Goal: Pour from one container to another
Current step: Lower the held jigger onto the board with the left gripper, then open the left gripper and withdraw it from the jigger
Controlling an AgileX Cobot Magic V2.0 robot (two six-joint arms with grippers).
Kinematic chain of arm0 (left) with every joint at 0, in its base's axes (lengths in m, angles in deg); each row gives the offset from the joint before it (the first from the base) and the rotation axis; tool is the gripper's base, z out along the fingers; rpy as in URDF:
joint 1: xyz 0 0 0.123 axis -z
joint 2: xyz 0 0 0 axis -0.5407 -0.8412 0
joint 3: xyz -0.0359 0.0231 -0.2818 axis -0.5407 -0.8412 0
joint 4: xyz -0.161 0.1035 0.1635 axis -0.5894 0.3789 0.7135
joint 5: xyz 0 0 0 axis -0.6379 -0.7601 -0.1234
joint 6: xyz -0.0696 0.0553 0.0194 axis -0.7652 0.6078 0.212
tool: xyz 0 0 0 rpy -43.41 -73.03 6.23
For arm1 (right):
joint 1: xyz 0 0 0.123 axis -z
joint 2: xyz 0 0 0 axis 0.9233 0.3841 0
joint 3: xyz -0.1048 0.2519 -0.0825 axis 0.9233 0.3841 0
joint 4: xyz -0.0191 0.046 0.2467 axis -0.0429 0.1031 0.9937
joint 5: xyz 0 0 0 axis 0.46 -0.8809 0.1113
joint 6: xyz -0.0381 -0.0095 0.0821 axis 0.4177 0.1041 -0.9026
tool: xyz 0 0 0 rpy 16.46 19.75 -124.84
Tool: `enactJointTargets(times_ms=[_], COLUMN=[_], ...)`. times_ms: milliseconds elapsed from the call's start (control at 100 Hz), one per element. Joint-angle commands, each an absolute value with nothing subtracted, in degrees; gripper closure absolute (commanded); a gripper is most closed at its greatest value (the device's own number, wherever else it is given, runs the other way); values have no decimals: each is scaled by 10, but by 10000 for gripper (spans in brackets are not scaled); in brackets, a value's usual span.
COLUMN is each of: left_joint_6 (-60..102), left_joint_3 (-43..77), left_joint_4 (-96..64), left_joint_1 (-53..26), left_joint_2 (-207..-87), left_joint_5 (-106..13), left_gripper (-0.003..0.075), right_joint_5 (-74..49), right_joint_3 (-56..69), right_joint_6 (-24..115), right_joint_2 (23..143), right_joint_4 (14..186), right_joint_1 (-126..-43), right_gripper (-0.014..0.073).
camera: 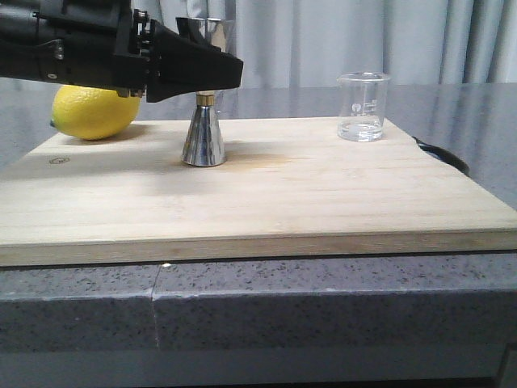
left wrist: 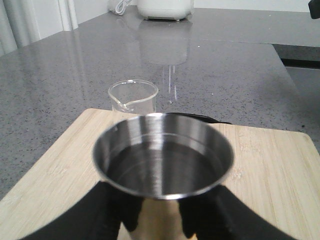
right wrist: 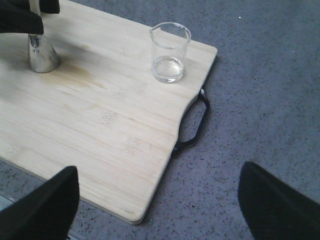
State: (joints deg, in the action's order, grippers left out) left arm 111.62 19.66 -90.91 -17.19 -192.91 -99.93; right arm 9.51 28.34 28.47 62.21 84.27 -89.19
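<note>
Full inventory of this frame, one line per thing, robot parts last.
Cutting board: 1, pale wood with a black handle, on the grey counter.
Lemon: 1, yellow, board's back left.
Jigger: 1, shiny steel, upright, right of the lemon.
Beaker: 1, clear glass, upright, board's back right corner.
White appliance: 1, far across the counter.
Left pincer: 1, black, closed around the jigger's upper cup.
Right pincer: 1, black, open, off the board's right edge.
</note>
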Motion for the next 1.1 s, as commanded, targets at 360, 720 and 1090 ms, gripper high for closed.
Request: enactJointTargets(times_ms=[360,720,1090], left_joint_6=[1116,1083,880], left_joint_3=[208,208,208], left_joint_4=[-966,-942,-710], left_joint_1=[-168,-168,-168], left_joint_2=[-1907,-1893,-1753], left_joint_5=[-1056,-1008,-864], left_gripper=[333,189,189], right_joint_5=[58,58,58], right_joint_3=[269,269,269], right_joint_6=[287,287,287], right_joint_2=[620,620,620], right_joint_4=[834,834,834], right_joint_1=[-890,-890,-890], right_gripper=[8,8,8])
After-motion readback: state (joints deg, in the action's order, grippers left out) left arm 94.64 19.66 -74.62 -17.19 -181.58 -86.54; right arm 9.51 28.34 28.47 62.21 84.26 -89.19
